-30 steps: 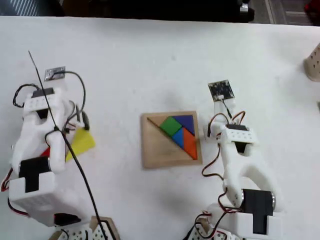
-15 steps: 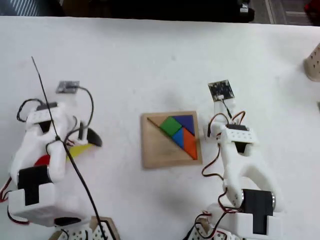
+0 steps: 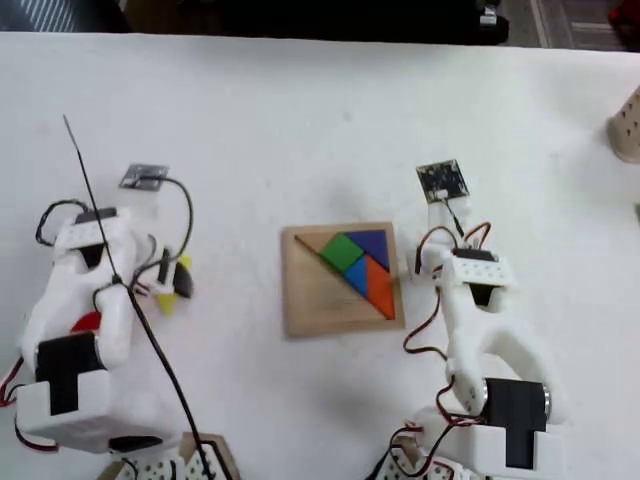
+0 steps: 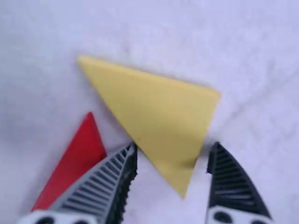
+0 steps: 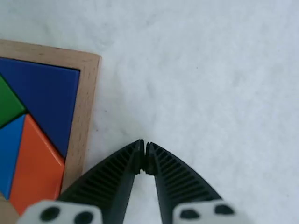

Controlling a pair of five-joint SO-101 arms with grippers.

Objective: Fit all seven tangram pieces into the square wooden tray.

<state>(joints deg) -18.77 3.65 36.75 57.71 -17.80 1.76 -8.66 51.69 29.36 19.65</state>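
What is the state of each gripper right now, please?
Left gripper: open, astride a corner of the yellow triangle.
Right gripper: shut, empty, beside the wooden tray.

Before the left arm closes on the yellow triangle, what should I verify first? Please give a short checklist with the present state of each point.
1. Left gripper open: ok.
2. Yellow triangle between its jaws: ok, but only one corner.
3. Red piece clear of the grasp: cannot tell, it lies right beside one finger.
4. Free room in the tray: ok, a large part is bare wood.
5. Right gripper out of the way: ok, shut, beside the tray's rim.
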